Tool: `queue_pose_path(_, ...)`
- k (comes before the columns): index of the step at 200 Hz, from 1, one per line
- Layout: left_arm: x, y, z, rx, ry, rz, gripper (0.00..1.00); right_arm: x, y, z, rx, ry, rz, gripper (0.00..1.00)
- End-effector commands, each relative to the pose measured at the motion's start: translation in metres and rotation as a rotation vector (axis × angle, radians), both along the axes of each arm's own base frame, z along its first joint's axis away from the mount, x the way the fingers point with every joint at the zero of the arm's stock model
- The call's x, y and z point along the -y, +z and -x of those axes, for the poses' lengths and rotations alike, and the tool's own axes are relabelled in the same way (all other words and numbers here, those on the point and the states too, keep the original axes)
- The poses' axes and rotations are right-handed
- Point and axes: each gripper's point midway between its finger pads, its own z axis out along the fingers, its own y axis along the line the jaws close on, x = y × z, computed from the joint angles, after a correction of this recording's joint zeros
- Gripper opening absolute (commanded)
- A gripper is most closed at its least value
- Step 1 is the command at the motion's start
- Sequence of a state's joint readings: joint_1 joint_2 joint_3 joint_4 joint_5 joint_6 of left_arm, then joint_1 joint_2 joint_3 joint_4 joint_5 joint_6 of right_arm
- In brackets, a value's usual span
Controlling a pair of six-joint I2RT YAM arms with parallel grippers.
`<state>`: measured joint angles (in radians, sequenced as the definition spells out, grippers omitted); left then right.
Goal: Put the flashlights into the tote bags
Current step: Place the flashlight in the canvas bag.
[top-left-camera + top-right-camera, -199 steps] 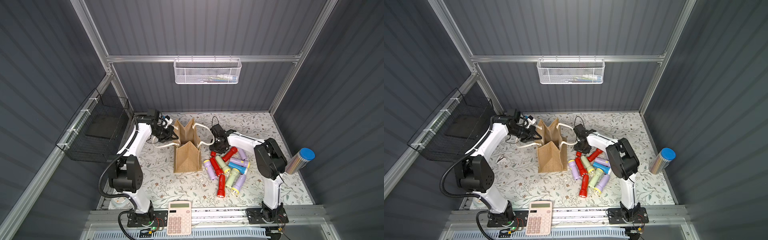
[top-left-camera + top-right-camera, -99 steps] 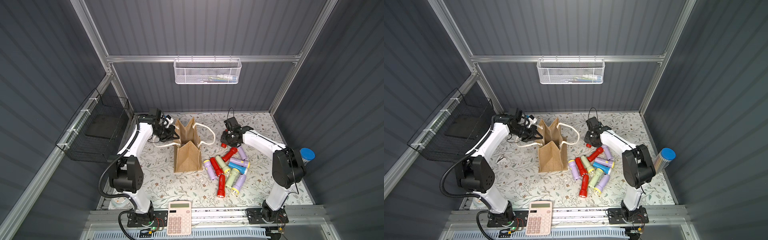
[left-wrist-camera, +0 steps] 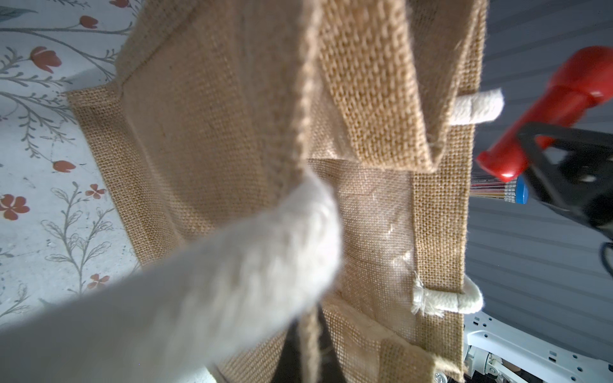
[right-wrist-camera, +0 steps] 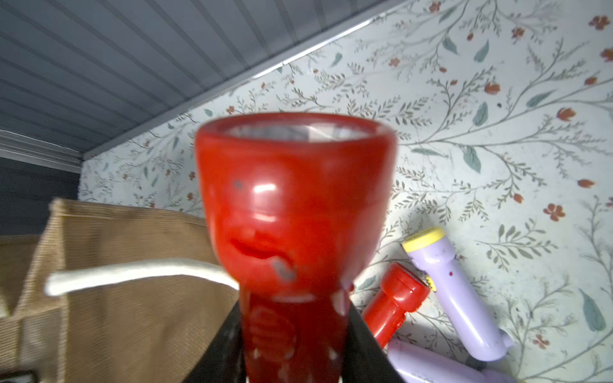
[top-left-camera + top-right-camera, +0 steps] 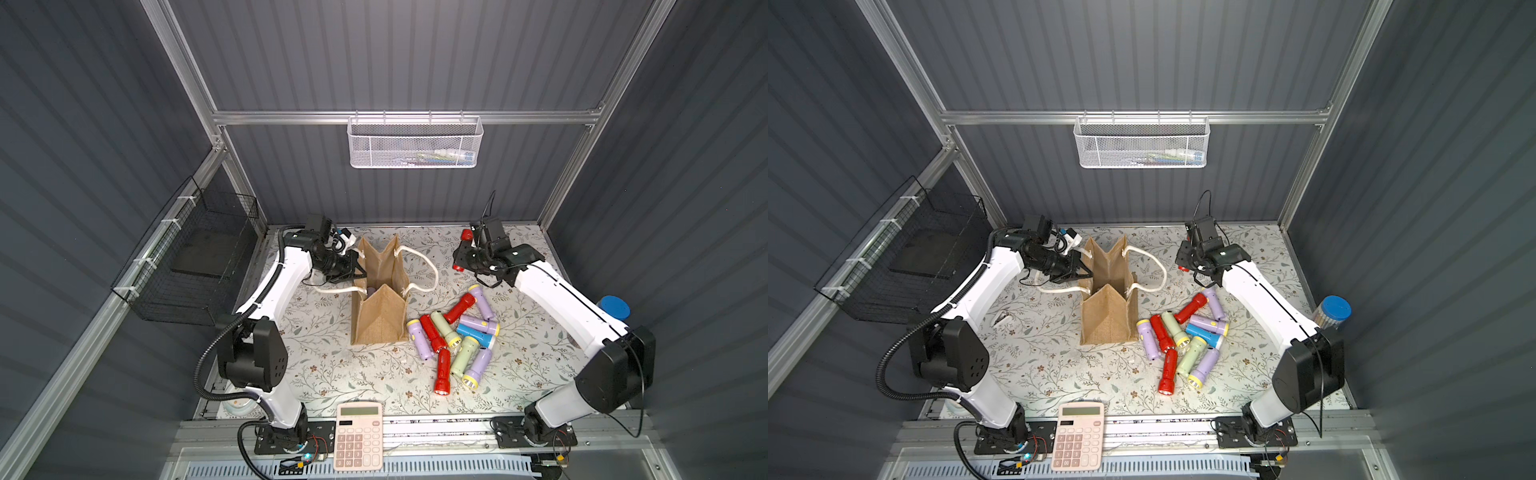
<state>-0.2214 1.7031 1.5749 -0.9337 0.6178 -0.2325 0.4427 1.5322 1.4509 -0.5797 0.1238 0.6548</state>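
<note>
Jute, tan and boxy, the tote bag (image 5: 378,316) stood on the floral table cover (image 5: 324,357). Its mouth was held apart by the left gripper (image 5: 358,272), whose jaws were pinched fully together on the rim of the bag's left wall (the rope handle (image 3: 199,282) blurred the wrist view, so the top views had to settle that). The right gripper (image 5: 462,254) was part closed around the barrel of a red flashlight (image 5: 466,235). It held this clear of the table, well to the bag's right and a little farther back. The flashlight's long axis ran in line with the gripper, with the flared head pointing away from the wrist. The bag's mouth lay to that gripper's left, and only the right arm carried a flashlight. I judged the coming move to be a leftward carry, then a tilt down. The remaining flashlights (image 5: 455,336) lay heaped just right of the bag.
</note>
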Motion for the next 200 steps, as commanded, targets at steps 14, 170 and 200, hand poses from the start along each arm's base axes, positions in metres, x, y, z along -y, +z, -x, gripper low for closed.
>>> queue_pose_path(14, 0.003, 0.005, 0.007, 0.028, -0.032, 0.015, 0.0, -0.027, 0.065, 0.002, 0.15, 0.077, -0.018, 0.0)
queue_pose_path(170, 0.0, 0.022, -0.003, 0.095, 0.025, 0.02, 0.0, -0.217, 0.104, 0.008, 0.224, 0.45, -0.225, 0.0)
queue_pose_path(200, 0.005, 0.02, 0.004, 0.08, -0.009, 0.051, 0.0, -0.242, 0.089, 0.015, 0.203, 0.515, -0.236, 0.0)
